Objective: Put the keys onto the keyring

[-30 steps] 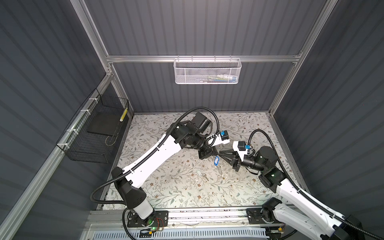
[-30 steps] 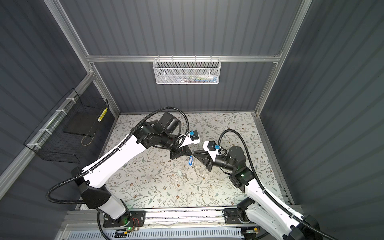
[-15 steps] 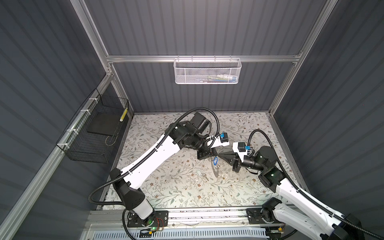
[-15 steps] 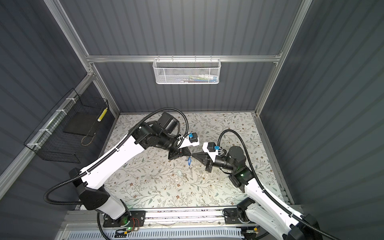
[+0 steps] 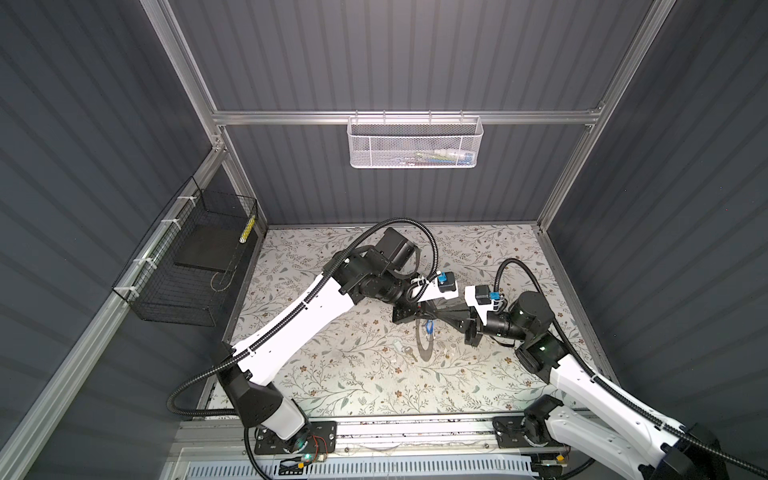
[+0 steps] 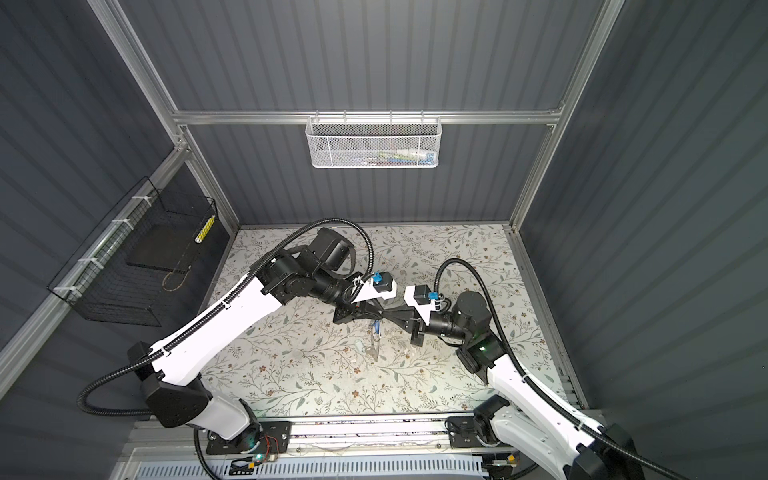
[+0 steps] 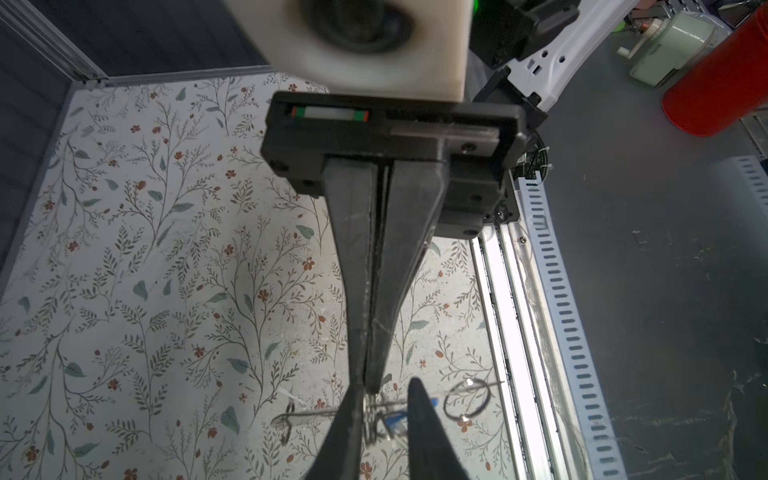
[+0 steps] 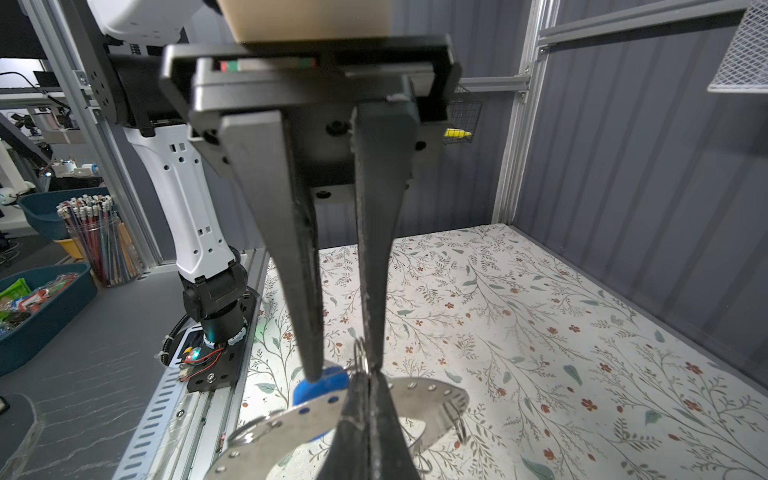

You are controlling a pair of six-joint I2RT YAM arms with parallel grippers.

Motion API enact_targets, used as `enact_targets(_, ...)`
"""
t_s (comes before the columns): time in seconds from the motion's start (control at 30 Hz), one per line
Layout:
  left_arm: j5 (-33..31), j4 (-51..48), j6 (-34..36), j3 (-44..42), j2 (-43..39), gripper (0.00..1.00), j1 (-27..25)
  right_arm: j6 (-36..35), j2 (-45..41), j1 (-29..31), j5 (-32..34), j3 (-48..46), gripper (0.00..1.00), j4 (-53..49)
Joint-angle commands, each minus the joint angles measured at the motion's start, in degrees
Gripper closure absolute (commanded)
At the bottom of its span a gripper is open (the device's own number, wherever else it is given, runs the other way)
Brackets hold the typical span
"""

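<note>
My right claw (image 7: 371,374) is clenched tight on the edge of the keyring (image 8: 428,395) and holds the big flat ring up in the air over the flowery mat (image 5: 332,374). My left claw (image 8: 344,370) comes in from the other side, and the two tips almost touch. Its two fingers stand apart, so it is not squeezing anything. One finger tip rests against the head of the blue key (image 8: 322,386), and the other finger is clear of it. The blue key sits just behind the band of the ring, and its blue shows through two of the little holes. I cannot tell if the blue key is really hooked on the ring or only leaning there. If it is not hooked, I think it will drop to the mat as soon as I pull the left claw away. The ring is thin and I only have it by the rim, so a small bump from the left claw could make it swing or slip out. The claws are so close that they could also knock each other. The white key (image 5: 409,354) lies flat on the mat, just under the hanging ring, and it is not on the ring yet.
</note>
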Motion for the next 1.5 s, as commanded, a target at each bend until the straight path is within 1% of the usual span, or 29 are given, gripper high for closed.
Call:
enact_targets(0.0, -2.8, 5.7, -2.5, -2.7, -3.7, 0.56, 0.2, 2.5, -0.4, -0.8, 1.7, -1.0, 1.00, 5.0)
enact_targets(0.07, -5.9, 8.7, -6.9, -4.7, -5.4, 0.53, 1.6, 3.4, -0.4, -1.0, 2.9, -1.6, 1.00, 6.7)
enact_targets(0.13, -7.7, 11.2, -9.9, -6.6, -6.9, 0.49, 2.2, 4.0, -0.2, -1.0, 4.2, -1.8, 1.00, 7.8)
enact_targets(0.17, -8.8, 12.7, -11.3, -8.0, -7.7, 0.48, 2.2, 4.4, 0.0, -1.0, 5.3, -1.8, 1.00, 8.3)
enact_targets(0.23, -9.3, 15.2, -14.1, -10.6, -9.0, 0.49, 2.2, 5.3, 0.4, -1.0, 6.8, -1.8, 1.00, 9.8)
enact_targets(0.27, -11.4, 16.9, -15.9, -12.1, -9.8, 0.49, 2.2, 5.9, 0.6, -1.0, 7.7, -1.9, 1.00, 11.0)
enact_targets(0.43, -12.4, 23.4, -21.9, -18.2, -13.1, 0.52, 2.1, 7.9, 1.3, -1.0, 11.0, -1.5, 1.00, 14.1)
enact_targets(0.47, -12.6, 24.9, -22.8, -21.4, -13.8, 0.52, 2.0, 8.3, 1.3, -1.0, 11.4, -1.3, 1.00, 14.2)
enact_targets(0.5, -13.0, 26.4, -23.6, -22.6, -14.4, 0.53, 1.8, 8.3, 1.4, -1.0, 11.7, -1.2, 1.00, 14.4)
enact_targets(0.77, -16.1, 34.7, -25.9, -29.2, -16.9, 0.52, 0.6, 9.1, 1.6, -0.8, 13.3, -0.5, 1.00, 14.7)
enact_targets(1.07, -20.0, 41.3, -26.6, -31.5, -16.2, 0.53, -0.6, 9.0, 1.3, -0.7, 13.9, -0.3, 1.00, 14.4)
enact_targets(1.17, -20.3, 43.4, -26.9, -32.5, -16.1, 0.53, -0.6, 8.9, 1.1, -0.6, 13.6, -0.5, 1.00, 14.8)
enact_targets(1.27, -19.4, 45.1, -26.6, -32.8, -15.6, 0.61, -0.8, 9.1, 1.3, -0.6, 12.9, -0.8, 1.00, 16.1)
enact_targets(1.3, -19.2, 45.3, -26.4, -32.7, -15.3, 0.66, -1.0, 9.3, 1.3, -0.7, 12.9, -0.8, 1.00, 16.2)
enact_targets(1.37, -18.0, 45.4, -25.5, -32.4, -15.0, 0.71, -1.2, 9.3, 1.3, -0.6, 13.0, -0.8, 1.00, 16.3)
enact_targets(1.43, -17.3, 45.6, -24.9, -32.4, -14.9, 0.80, -1.4, 9.4, 1.2, -0.6, 13.1, -0.8, 1.00, 16.4)
enact_targets(1.47, -17.0, 45.6, -24.6, -32.5, -14.8, 0.82, -1.5, 9.6, 1.1, -0.6, 13.2, -0.8, 1.00, 16.4)
